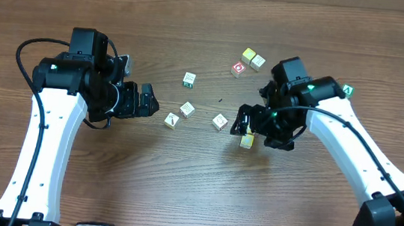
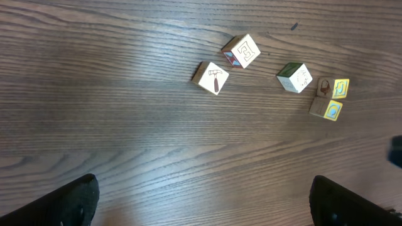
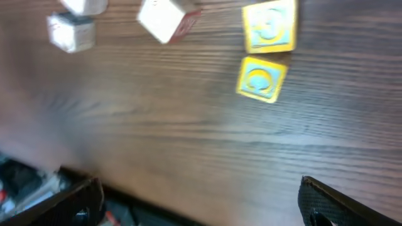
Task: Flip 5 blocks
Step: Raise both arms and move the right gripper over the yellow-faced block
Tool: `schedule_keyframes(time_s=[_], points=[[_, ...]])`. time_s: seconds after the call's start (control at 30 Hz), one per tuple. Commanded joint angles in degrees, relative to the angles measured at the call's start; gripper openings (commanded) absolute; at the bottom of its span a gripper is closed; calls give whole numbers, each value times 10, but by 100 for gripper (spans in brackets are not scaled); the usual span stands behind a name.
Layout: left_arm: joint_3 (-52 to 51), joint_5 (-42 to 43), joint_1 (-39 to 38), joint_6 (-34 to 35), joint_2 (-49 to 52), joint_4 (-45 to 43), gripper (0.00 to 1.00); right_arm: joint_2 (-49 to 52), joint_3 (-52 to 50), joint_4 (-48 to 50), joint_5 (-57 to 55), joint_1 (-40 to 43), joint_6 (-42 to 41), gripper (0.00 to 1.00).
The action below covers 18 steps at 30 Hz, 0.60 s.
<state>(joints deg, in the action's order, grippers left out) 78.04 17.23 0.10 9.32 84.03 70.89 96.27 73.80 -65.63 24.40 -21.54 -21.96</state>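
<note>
L gripper (image 1: pixel 147 101) and R gripper (image 1: pixel 241 123) both gaping wide, holding nothing. Blocks (image 1: pixel 186 109) lying scattered mid-table btwn arms, nearest block (image 1: pixel 246 141) just beside R gripper. Risk: wide jaws clipping neighbour block (image 1: pixel 220 121) on descent, skidding it w/o flipping

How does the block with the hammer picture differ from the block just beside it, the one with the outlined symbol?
The hammer block shows a brown hammer on top; the symbol block shows an outlined angular mark. The symbol block has a red-printed side in view, the hammer block only plain wood. The hammer block lies nearer the left gripper. Both are pale cubes of like size, turned at an angle.
</note>
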Motion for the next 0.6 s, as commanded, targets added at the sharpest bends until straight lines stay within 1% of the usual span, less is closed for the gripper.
schedule_keyframes(time_s=[0.0, 0.3, 0.33, 0.37, 0.57], points=[[9, 8, 2, 6, 3, -7, 100, -2, -53, 35, -45, -17, -64, 100], [9, 8, 2, 5, 3, -7, 100, -1, -168, 172, -45, -29, -53, 99], [9, 8, 2, 5, 3, -7, 100, -1, -178, 188, -44, -29, -50, 96], [9, 8, 2, 5, 3, -7, 100, -1, -187, 205, -45, -29, -45, 89], [9, 8, 2, 6, 3, -7, 100, -1, -193, 251, -77, -29, -31, 73]])
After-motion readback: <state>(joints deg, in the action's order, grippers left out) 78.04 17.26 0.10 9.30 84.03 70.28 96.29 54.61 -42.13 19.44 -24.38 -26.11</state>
